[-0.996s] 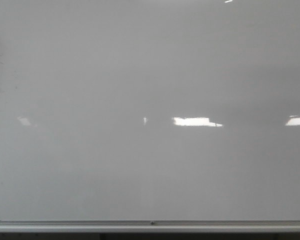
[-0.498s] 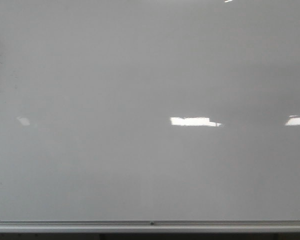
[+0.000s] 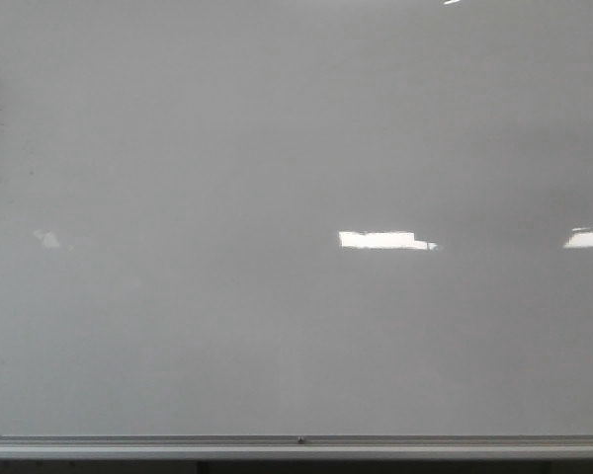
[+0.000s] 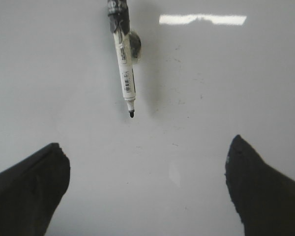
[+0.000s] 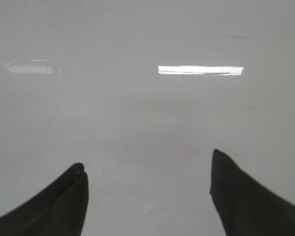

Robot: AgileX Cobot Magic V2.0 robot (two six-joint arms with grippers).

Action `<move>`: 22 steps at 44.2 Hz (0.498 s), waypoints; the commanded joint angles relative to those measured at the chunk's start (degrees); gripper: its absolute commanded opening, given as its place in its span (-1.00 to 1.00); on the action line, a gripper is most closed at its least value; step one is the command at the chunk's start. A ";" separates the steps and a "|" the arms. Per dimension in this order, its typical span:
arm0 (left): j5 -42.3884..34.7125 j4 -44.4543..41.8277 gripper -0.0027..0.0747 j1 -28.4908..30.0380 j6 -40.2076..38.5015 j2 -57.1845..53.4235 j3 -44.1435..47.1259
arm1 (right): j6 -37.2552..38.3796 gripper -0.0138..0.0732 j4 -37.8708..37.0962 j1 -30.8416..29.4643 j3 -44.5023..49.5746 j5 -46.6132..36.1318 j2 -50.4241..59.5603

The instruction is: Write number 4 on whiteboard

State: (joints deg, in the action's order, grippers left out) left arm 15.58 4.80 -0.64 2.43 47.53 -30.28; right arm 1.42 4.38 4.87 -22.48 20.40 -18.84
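Note:
The whiteboard (image 3: 277, 326) fills the front view, pale grey and glossy, with a silver edge rail (image 3: 296, 446) along its lower side. No number 4 shows on it in any view. In the left wrist view a white marker (image 4: 125, 69) with its black tip bare lies on the board (image 4: 226, 88), ahead of my left gripper (image 4: 147, 155), which is open and empty. My right gripper (image 5: 147, 169) is open and empty over bare board (image 5: 137, 118). Neither gripper shows in the front view.
Bright rectangular light reflections (image 3: 385, 240) sit on the board. Faint smudges and specks (image 4: 179, 103) mark the surface near the marker. A round magnet-like holder (image 4: 135, 44) sits beside the marker's barrel.
A small bright glint near the board's middle in the front view has gone; the rest looks the same.

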 commanded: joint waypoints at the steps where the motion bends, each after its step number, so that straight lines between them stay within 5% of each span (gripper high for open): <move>1: -6.55 0.86 0.67 0.16 -1.42 8.17 -5.88 | -0.09 0.58 -0.66 0.03 -2.12 -4.31 -0.83; 22: -23.54 0.86 0.67 0.16 -1.42 30.27 -12.15 | -0.09 0.58 -0.66 0.03 -2.12 -4.31 -0.83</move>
State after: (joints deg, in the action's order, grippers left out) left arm 0.00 5.13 -0.64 1.72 76.89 -40.34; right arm 1.42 4.38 4.87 -22.48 20.40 -18.84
